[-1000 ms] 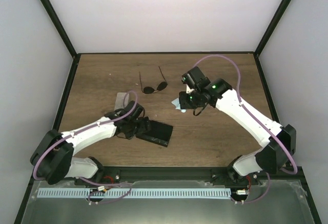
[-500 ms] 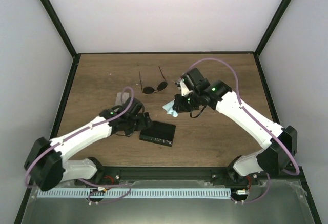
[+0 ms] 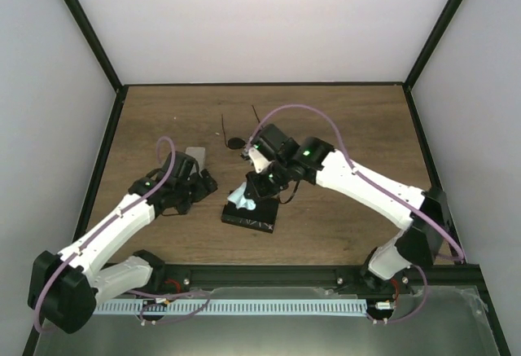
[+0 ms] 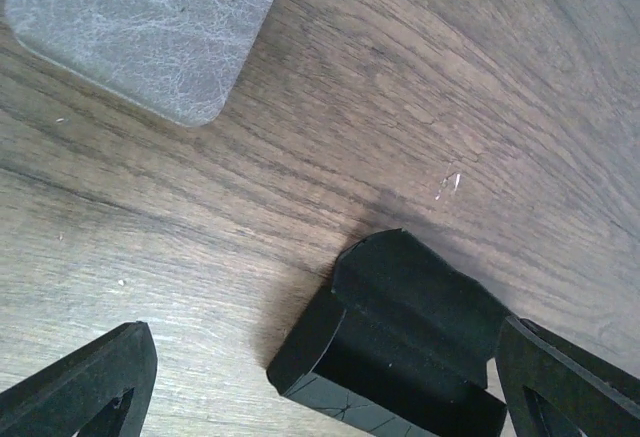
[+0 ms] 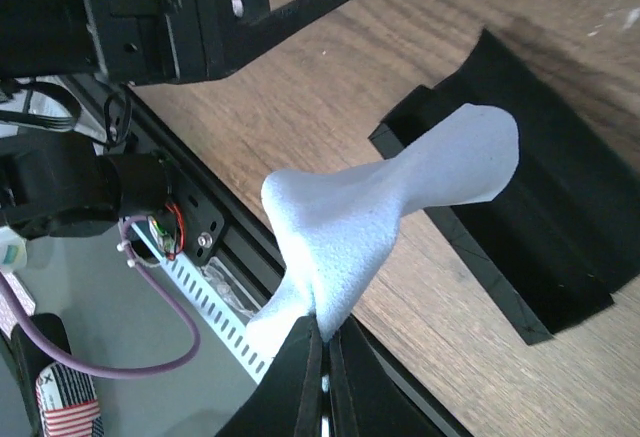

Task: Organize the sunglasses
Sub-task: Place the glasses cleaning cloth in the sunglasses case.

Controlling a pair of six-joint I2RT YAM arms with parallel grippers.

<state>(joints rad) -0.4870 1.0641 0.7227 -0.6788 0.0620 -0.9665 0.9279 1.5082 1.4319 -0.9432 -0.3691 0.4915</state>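
Observation:
One pair of sunglasses lies at the back middle of the table, arms open, partly hidden behind my right arm. I see no second pair. My right gripper is shut on a light blue cloth and holds it over the left end of an open black case. My left gripper is open and empty, low over the table, left of the black case. The case's end shows between its fingers.
A grey case lies just behind my left gripper. Black side rails border the table, and a metal rail runs along the near edge. My right arm's wrist is close to the cloth.
My right gripper has carried the cloth left and nearer, from beside the sunglasses to over the black case. My left gripper has drawn back left, away from the case.

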